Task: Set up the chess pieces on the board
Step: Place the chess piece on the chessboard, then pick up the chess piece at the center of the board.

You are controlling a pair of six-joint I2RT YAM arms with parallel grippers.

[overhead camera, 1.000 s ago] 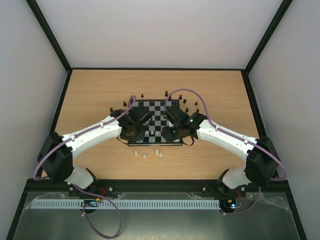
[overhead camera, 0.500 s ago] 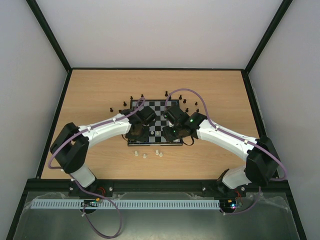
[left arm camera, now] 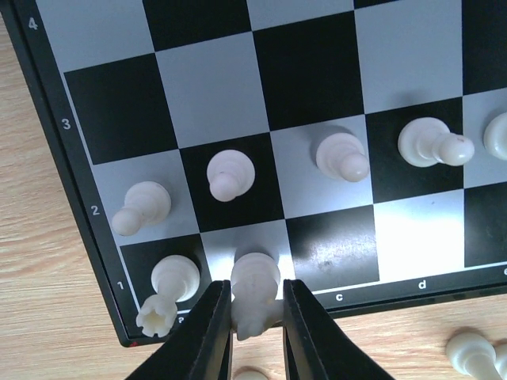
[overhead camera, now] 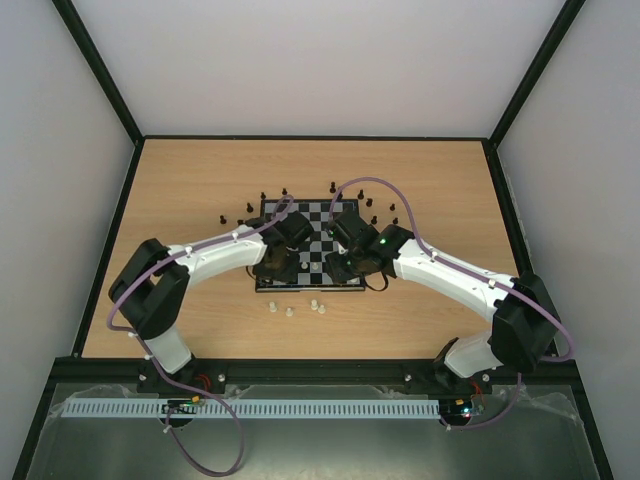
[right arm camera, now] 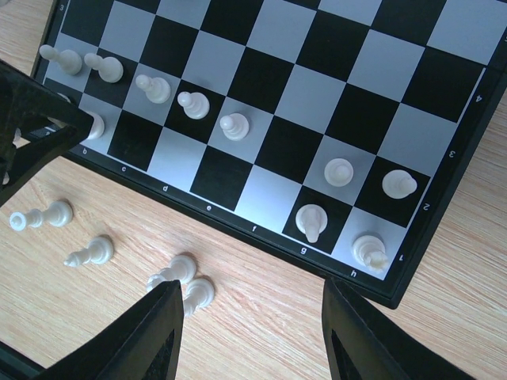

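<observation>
The board [overhead camera: 316,215] lies mid-table. In the left wrist view my left gripper [left arm camera: 256,294] is shut on a cream-white knight [left arm camera: 255,281] that stands on the near-row square beside the white corner rook [left arm camera: 170,289]. White pawns [left arm camera: 230,172] stand along the second row. My right gripper [right arm camera: 252,305] is open and empty, over the wood just in front of the board's near edge [right arm camera: 238,226]. A white knight [right arm camera: 311,222] and rook [right arm camera: 368,251] stand at the other near corner. In the top view the left gripper [overhead camera: 275,266] and right gripper [overhead camera: 338,268] flank the near edge.
Several loose white pieces [right arm camera: 186,273] lie on the wood in front of the board, also in the top view [overhead camera: 295,307]. Black pieces [overhead camera: 330,187] stand on the table around the board's far and side edges. The left arm's dark finger [right arm camera: 32,134] shows in the right wrist view.
The left arm's elbow has swung in and its gripper has shifted right along the board's near edge. The right arm has not moved.
</observation>
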